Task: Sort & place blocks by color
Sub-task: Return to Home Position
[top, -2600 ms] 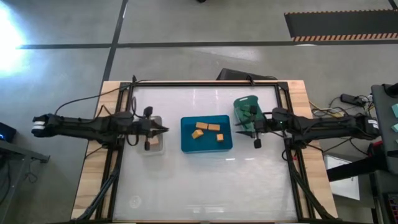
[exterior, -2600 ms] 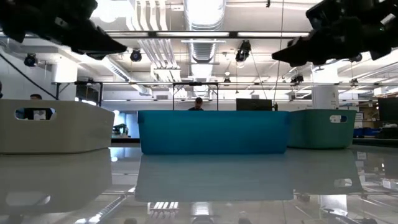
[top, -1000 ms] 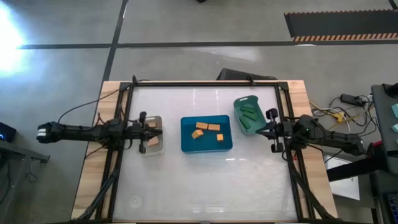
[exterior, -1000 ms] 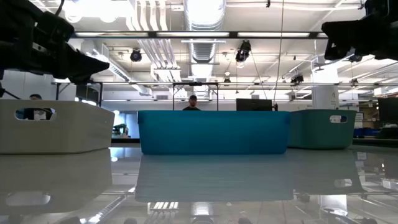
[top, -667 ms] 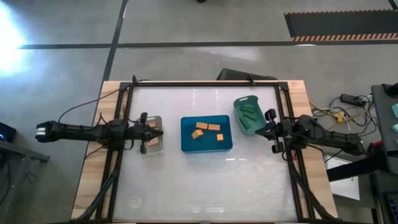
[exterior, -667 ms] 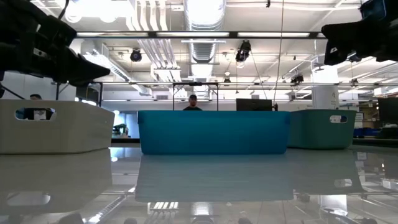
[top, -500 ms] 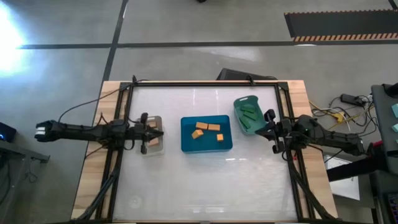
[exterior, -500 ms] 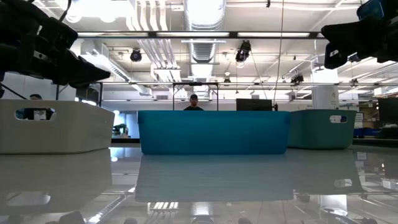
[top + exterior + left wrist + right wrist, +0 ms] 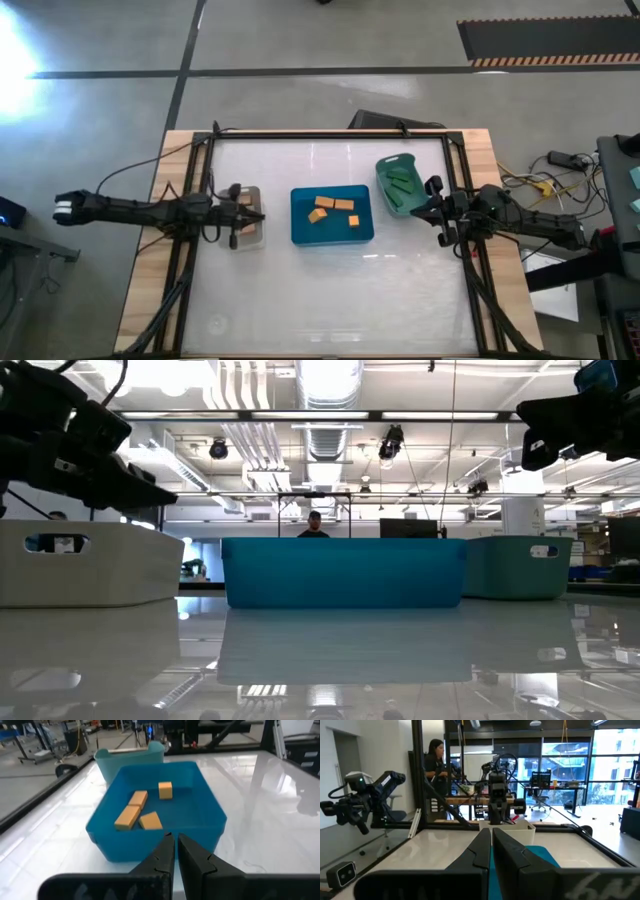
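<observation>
In the high view, several orange blocks (image 9: pixel 334 211) lie in the blue bin (image 9: pixel 300 236) at mid-table. Dark green blocks (image 9: pixel 402 181) lie in the teal bin (image 9: pixel 383 165) to its right. Pale tan blocks (image 9: pixel 247 229) lie in the pale grey bin (image 9: pixel 258 240) to its left, partly hidden by my left arm. My left gripper (image 9: pixel 259 213) hovers shut over the pale grey bin, pointing at the blue bin (image 9: pixel 115 845) and its orange blocks (image 9: pixel 142 810). My right gripper (image 9: pixel 418 212) hangs shut in the air beside the teal bin's near end.
The three bins stand in a row across mid-table: the pale grey bin (image 9: pixel 90 565), the blue bin (image 9: pixel 343 572), the teal bin (image 9: pixel 515 567). The glossy white top in front of them is bare. A dark metal frame (image 9: pixel 330 134) runs around the table. People stand in the room behind.
My left gripper has sunk a little over the pale grey bin and drawn back slightly toward the table's left edge, staying shut. The blocks and bins lie as before.
</observation>
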Robot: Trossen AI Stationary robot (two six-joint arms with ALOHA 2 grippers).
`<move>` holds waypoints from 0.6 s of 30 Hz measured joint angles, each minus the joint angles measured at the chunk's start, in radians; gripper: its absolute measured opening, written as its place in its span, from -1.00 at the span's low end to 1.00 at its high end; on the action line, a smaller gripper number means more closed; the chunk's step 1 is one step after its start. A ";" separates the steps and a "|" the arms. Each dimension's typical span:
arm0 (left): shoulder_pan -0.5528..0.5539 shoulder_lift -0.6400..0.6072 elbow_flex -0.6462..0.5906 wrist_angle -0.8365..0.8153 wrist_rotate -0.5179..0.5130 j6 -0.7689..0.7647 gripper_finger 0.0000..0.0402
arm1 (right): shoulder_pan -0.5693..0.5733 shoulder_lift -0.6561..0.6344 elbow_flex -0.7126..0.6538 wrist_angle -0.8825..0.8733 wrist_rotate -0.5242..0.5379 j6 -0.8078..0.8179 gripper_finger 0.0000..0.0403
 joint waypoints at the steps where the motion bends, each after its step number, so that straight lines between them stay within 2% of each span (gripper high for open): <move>1: 0.000 0.006 0.000 0.000 0.000 0.000 -0.97 | 0.000 0.000 0.000 0.000 0.000 0.000 -0.96; 18: 0.000 0.105 0.000 0.003 0.000 0.000 -0.97 | 0.000 0.000 0.000 -0.001 0.000 0.000 -0.96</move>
